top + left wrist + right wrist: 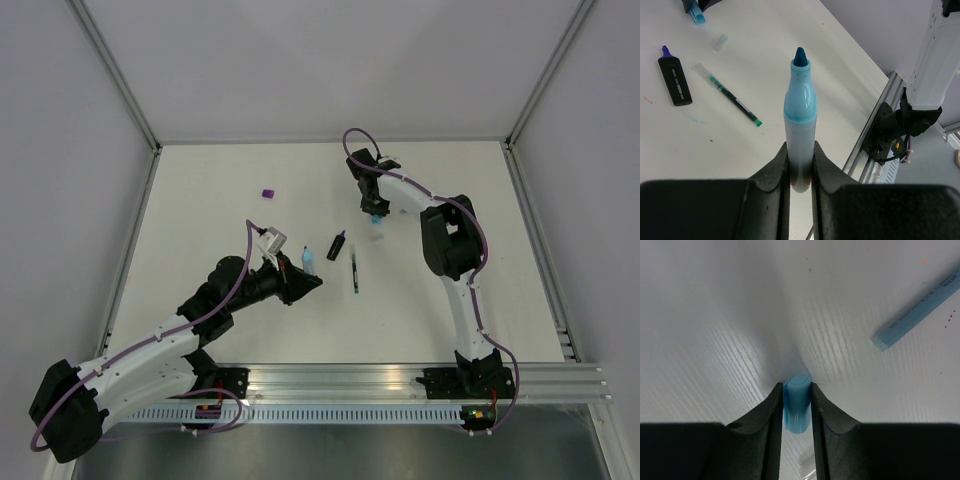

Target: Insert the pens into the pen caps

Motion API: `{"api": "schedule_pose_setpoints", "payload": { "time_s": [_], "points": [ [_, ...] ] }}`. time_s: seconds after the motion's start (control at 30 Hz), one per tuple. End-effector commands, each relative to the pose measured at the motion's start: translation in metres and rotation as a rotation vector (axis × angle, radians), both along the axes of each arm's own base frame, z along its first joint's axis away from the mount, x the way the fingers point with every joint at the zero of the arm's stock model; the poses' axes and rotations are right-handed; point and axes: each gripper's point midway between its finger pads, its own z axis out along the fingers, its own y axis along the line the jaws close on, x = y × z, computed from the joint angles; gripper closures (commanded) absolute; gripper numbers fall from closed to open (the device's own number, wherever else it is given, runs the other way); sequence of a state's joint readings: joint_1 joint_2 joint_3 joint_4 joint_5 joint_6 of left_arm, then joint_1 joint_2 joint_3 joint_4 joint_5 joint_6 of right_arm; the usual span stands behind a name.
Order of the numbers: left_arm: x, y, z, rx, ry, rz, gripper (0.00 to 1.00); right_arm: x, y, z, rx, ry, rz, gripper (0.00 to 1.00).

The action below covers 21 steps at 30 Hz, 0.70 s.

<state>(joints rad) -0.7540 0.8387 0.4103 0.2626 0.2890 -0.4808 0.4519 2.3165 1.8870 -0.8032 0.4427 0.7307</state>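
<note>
My left gripper (305,279) (800,172) is shut on the lower barrel of a chunky light-blue highlighter (308,262) (800,110), whose bare dark-blue tip points away from the fingers. Further back, my right gripper (374,210) (797,396) points down at the table with both fingers pressed against a light-blue pen cap (376,219) (798,402). Between the arms lie a stubby black marker with a purple end (336,245) (675,80) and a thin dark pen (354,272) (727,94). A thin blue pen (920,315) lies just beyond the right gripper. A purple cap (268,193) sits alone at the back left.
A small clear cap (720,42) (807,472) lies on the white table (460,270) just in front of the right gripper. An aluminium rail (400,380) runs along the near edge, and grey walls close in the sides and back.
</note>
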Motion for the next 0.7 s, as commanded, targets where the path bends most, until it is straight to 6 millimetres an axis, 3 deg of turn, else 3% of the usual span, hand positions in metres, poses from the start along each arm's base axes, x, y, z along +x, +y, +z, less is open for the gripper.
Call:
{"api": "schedule_pose_setpoints", "payload": {
  "time_s": [0.0, 0.17, 0.33, 0.67],
  "points": [
    [0.005, -0.001, 0.019, -0.028, -0.042, 0.013, 0.98, -0.004, 0.001, -0.009, -0.003, 0.021, 0.024, 0.74],
    [0.005, -0.001, 0.019, -0.026, -0.045, 0.012, 0.98, -0.006, -0.003, -0.001, -0.021, 0.009, 0.039, 0.83],
    [0.005, -0.001, 0.017, -0.024, -0.042, 0.014, 0.98, -0.006, -0.008, 0.011, -0.036, -0.022, 0.065, 1.00],
    [0.006, -0.003, 0.015, -0.019, -0.036, 0.009, 0.98, -0.007, 0.013, 0.032, 0.074, -0.093, 0.239, 1.00]
  ]
}}
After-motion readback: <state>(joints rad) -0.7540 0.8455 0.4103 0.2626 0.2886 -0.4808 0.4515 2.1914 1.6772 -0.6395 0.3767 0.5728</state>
